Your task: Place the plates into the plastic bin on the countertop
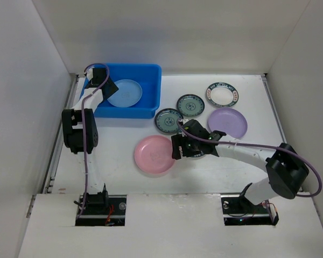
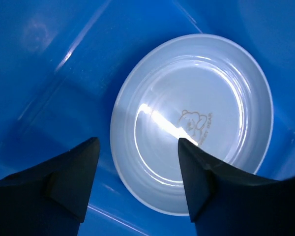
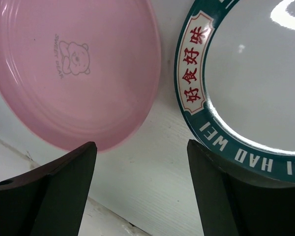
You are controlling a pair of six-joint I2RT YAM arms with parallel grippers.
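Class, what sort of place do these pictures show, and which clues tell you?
Probably a robot lab cell, not a real kitchen: white walls box in the countertop, the left arm and right arm are bolted at its near edge, and plates lie beside a blue plastic bin.

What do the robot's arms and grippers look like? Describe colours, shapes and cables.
The left arm and right arm have white links joined by bulky black joints. A purple cable runs along each. The left gripper and right gripper each have two dark, wedge-shaped fingers.
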